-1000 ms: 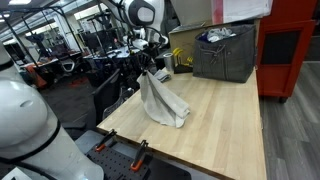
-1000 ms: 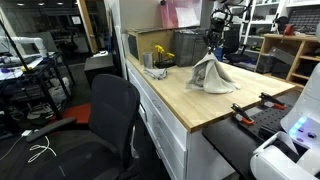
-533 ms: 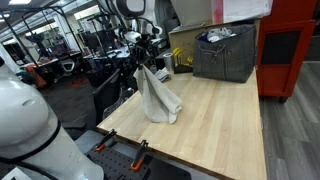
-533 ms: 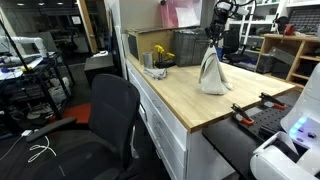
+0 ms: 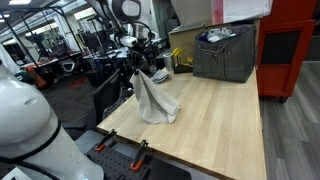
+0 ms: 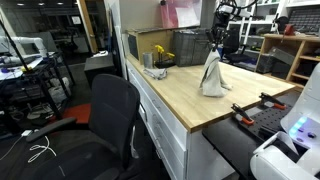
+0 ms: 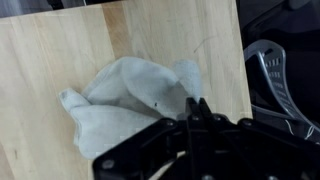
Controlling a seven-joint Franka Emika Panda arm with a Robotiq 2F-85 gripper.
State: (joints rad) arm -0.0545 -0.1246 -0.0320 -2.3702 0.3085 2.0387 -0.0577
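Pincer: my pincer is clamped on the cloth's top.
Cloth: the grey cloth hangs from me, its hem resting on the table.
Edge: near the table's chair-side edge.
Room: bare wood toward the grey bin.

an exterior view looks from behind the robot's white base, near one corner of the wooden counter, along its length toward the dark bin at the far edge. an exterior view stands farther off beside the long edge, past a black chair. both share the countertop and draped cloth. the wrist view looks straight down, close over the cloth.
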